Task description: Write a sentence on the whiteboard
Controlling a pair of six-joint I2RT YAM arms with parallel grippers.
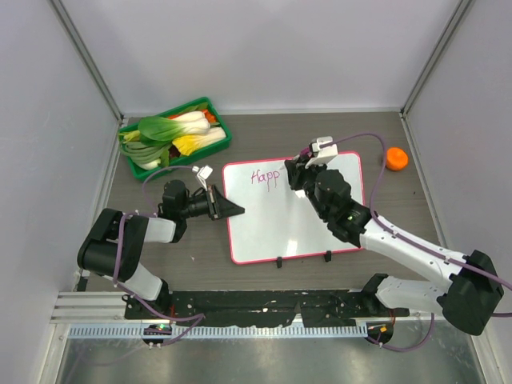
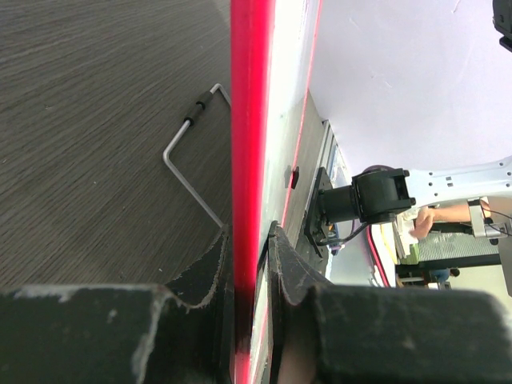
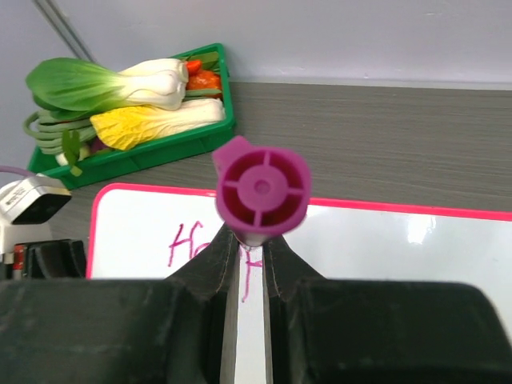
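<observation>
The whiteboard [image 1: 280,228], white with a pink-red frame, stands at a slant on the table between the arms. The sentence [image 1: 266,177] begins at its top left as magenta letters reading "Happ". My left gripper [image 1: 237,210] is shut on the board's left edge; in the left wrist view the red frame [image 2: 248,120] runs between the jaws of that gripper [image 2: 254,264]. My right gripper [image 1: 294,171] hovers over the letters, shut on a purple marker [image 3: 262,190] whose round back end faces the camera. The marker's tip is hidden behind the right gripper [image 3: 250,252], over the whiteboard [image 3: 392,248] and the writing [image 3: 186,244].
A green tray [image 1: 214,146] of vegetables stands at the back left, seen also as the green tray [image 3: 136,156]. An orange object [image 1: 396,158] lies to the right of the board. Two black feet [image 1: 279,262] sit at the board's near edge. A bent metal rod [image 2: 188,160] lies beside the frame.
</observation>
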